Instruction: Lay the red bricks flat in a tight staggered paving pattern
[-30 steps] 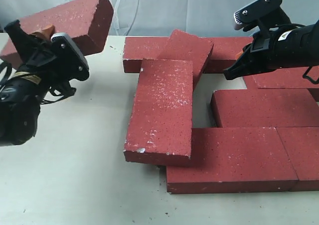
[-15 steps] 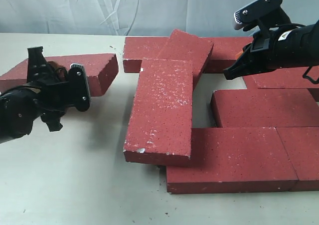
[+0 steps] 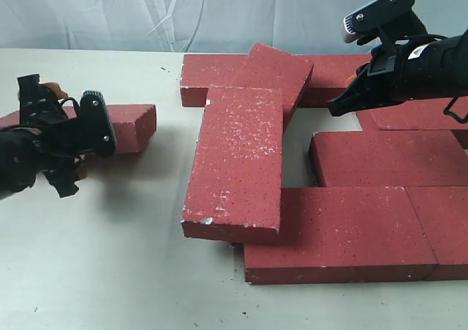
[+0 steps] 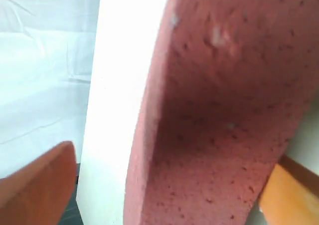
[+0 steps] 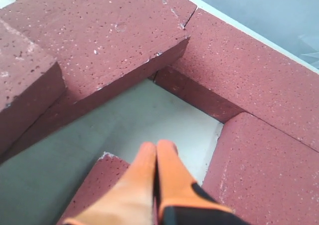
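Note:
One red brick (image 3: 131,125) sits tilted up on the table at the left, apart from the others. My left gripper (image 3: 69,129) straddles its near end with jaws open: in the left wrist view the brick (image 4: 219,110) fills the space, and one orange finger (image 4: 35,185) stands clear of its side. Several red bricks (image 3: 387,158) lie flat at the right. One brick (image 3: 238,162) rests across others, and another (image 3: 274,70) sits tilted at the back. My right gripper (image 3: 334,110) hovers shut over a gap, fingertips (image 5: 149,152) pressed together.
A bare patch of table (image 3: 296,162) shows between the bricks under the right gripper. The table (image 3: 110,257) is pale, with a wrinkled white cloth (image 3: 219,15) behind it. A flat brick (image 3: 340,231) lies nearest the front edge.
My left arm has brought the brick down from the air onto the table at the left, and its jaws have widened off it. The right arm has not moved.

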`<action>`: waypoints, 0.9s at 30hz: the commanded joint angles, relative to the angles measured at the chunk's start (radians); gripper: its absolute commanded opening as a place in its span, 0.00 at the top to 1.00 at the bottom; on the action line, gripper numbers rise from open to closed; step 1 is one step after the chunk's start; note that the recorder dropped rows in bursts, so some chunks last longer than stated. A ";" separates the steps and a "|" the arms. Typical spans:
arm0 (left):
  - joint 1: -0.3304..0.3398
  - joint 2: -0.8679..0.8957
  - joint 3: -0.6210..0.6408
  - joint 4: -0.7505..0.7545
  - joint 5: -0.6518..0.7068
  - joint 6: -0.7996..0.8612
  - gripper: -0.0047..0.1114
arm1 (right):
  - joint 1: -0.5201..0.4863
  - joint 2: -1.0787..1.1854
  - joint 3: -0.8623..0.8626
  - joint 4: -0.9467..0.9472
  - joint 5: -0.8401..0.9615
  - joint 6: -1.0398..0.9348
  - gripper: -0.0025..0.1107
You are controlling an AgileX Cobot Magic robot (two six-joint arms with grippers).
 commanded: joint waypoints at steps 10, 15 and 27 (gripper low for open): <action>0.003 -0.072 -0.001 -0.247 0.478 0.072 0.08 | -0.001 -0.001 -0.004 0.004 -0.015 0.003 0.99; 0.003 -0.116 -0.003 -0.389 0.482 0.070 0.12 | -0.001 -0.001 -0.004 0.004 -0.015 0.003 0.99; 0.045 -0.250 -0.192 -1.003 0.476 0.049 0.25 | -0.001 -0.001 -0.004 0.004 0.014 0.003 0.99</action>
